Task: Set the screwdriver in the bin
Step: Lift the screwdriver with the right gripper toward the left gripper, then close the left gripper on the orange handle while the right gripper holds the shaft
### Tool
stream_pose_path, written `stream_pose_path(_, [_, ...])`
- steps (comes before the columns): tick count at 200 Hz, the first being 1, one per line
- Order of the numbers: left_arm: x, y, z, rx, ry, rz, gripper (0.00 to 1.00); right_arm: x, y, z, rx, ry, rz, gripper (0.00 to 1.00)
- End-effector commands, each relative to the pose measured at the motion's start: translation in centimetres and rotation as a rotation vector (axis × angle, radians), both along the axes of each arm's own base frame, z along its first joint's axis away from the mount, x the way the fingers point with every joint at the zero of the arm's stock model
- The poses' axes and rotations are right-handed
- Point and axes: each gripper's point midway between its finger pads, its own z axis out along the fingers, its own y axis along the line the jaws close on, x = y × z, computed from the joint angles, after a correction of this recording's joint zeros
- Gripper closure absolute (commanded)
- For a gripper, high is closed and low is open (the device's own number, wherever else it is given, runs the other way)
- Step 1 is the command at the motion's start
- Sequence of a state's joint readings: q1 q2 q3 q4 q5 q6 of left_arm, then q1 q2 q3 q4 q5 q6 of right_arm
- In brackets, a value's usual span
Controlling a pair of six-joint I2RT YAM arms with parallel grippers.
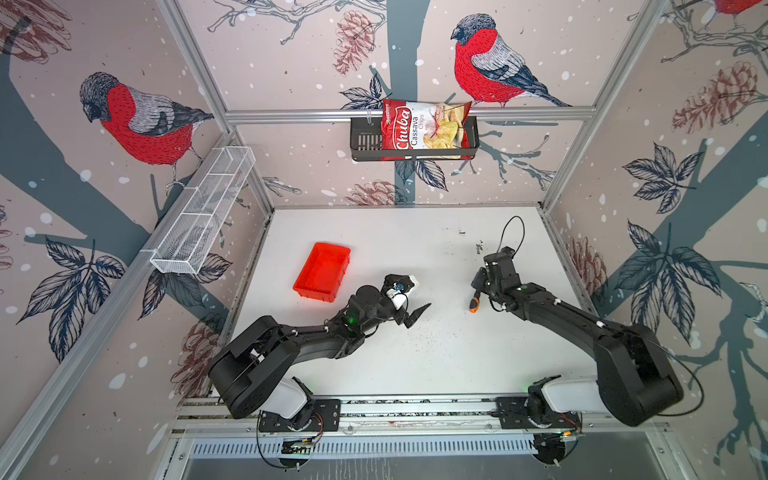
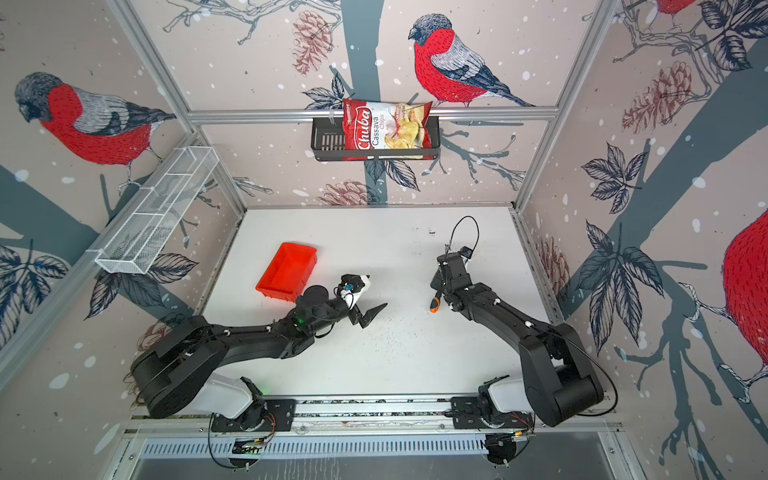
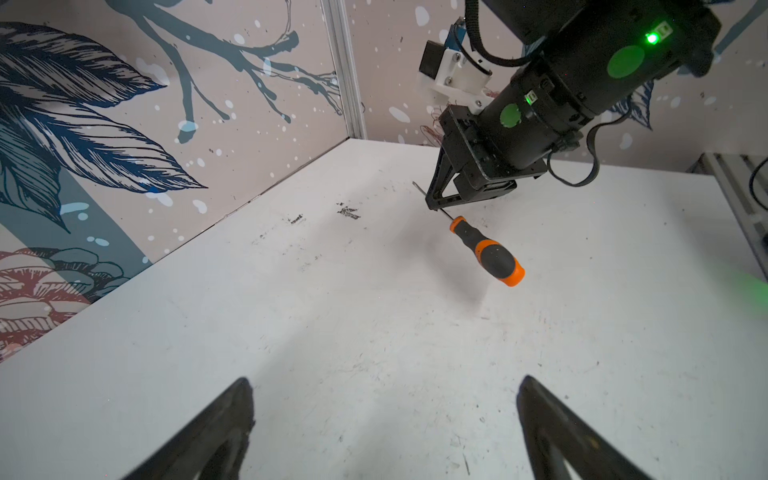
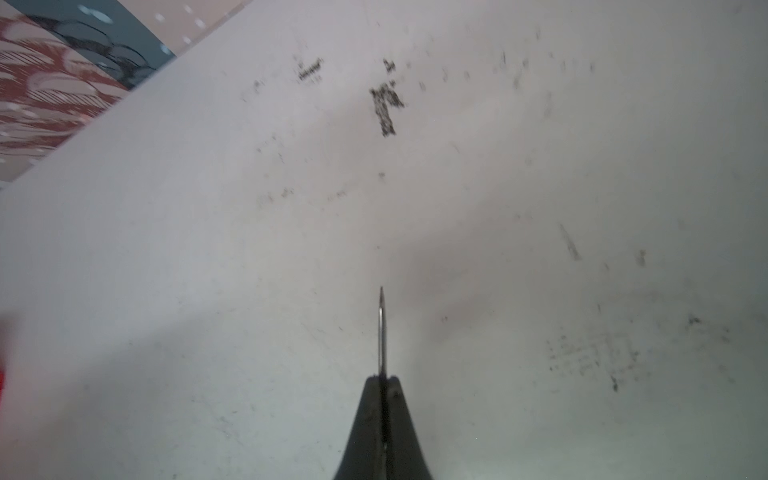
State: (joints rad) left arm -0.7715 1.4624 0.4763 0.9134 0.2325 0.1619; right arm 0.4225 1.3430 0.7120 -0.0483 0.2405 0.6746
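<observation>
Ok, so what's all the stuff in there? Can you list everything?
Screwdriver: one, orange and black handle, silver shaft; pinched by its shaft in the right gripper, over the table's right side.
Bin: one, red, empty; on the table, left of the middle.
Chips bag: one, red and white; in the basket.
Basket: one, black; on the back wall.
Wire shelf: one, white; on the left wall.
Table: one, white, scuffed.
Wallpaper: pinkish with red birds; all the walls.
Left gripper: one, black, open, holding nothing; near the bin.
Right gripper: one, black, shut on the screwdriver.
</observation>
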Motion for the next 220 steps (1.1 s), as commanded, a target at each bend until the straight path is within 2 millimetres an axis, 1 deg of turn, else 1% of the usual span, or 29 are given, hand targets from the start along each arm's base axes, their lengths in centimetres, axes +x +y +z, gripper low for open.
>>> stream_pose_path(1, [0.3, -0.5, 2.4, -0.101, 0.013, -0.005, 0.03, 2.1, 0.9, 4.7, -0.003, -0.199, 0.060, 1.00])
stream_pose_path(12, [0.3, -0.7, 2.9, -0.127, 0.030, -0.009, 0.03, 2.4, 1.4, 6.5, 0.018, -0.259, 0.087, 1.00])
stream_pose_path(23, [0.5, -0.8, 3.6, -0.162, 0.051, -0.008, 0.03, 2.7, 2.3, 8.3, 0.045, -0.324, 0.133, 0.99])
stream_pose_path(29, [0.5, -0.9, 3.9, -0.182, 0.063, -0.011, 0.03, 2.8, 2.8, 8.8, 0.056, -0.351, 0.158, 0.99])
stream_pose_path(30, [0.5, -0.9, 4.1, -0.186, 0.062, -0.011, 0.03, 2.8, 2.9, 8.9, 0.057, -0.355, 0.162, 0.99])
stream_pose_path(32, [0.6, -1.0, 4.2, -0.195, 0.067, -0.011, 0.03, 2.7, 2.9, 9.9, 0.065, -0.383, 0.169, 0.99])
stream_pose_path(34, [0.6, -1.0, 4.2, -0.202, 0.074, -0.012, 0.03, 2.7, 3.0, 10.4, 0.072, -0.400, 0.176, 0.99])
stream_pose_path(60, [0.2, -2.0, 5.9, -0.327, 0.128, -0.075, 0.03, 2.5, 4.2, 14.0, 0.113, -0.553, 0.245, 0.95])
stream_pose_path(78, [-0.1, -2.5, 7.4, -0.444, 0.179, -0.127, 0.03, 1.7, 5.3, 16.4, 0.144, -0.669, 0.322, 0.95])
stream_pose_path(89, [-0.3, -2.9, 8.1, -0.503, 0.212, -0.163, 0.03, 1.0, 6.2, 17.8, 0.167, -0.736, 0.382, 0.96])
stream_pose_path(113, [-0.5, -3.6, 8.7, -0.573, 0.241, -0.223, 0.03, -0.6, 8.0, 20.2, 0.228, -0.852, 0.513, 0.99])
stream_pose_path(126, [-0.3, -3.9, 9.3, -0.613, 0.235, -0.238, 0.03, -1.1, 8.9, 21.2, 0.258, -0.893, 0.558, 0.99])
stream_pose_path(161, [0.3, -4.7, 10.9, -0.670, 0.181, -0.258, 0.05, -1.8, 10.2, 23.1, 0.337, -0.958, 0.605, 0.99])
stream_pose_path(174, [0.6, -4.9, 11.2, -0.682, 0.166, -0.254, 0.09, -2.1, 10.5, 23.6, 0.360, -0.975, 0.622, 0.99])
stream_pose_path(195, [1.2, -5.4, 11.7, -0.684, 0.145, -0.253, 0.19, -2.7, 11.0, 23.9, 0.390, -0.989, 0.652, 1.00])
stream_pose_path(220, [1.6, -6.0, 11.9, -0.687, 0.149, -0.267, 0.24, -3.5, 11.7, 24.3, 0.428, -1.010, 0.696, 1.00])
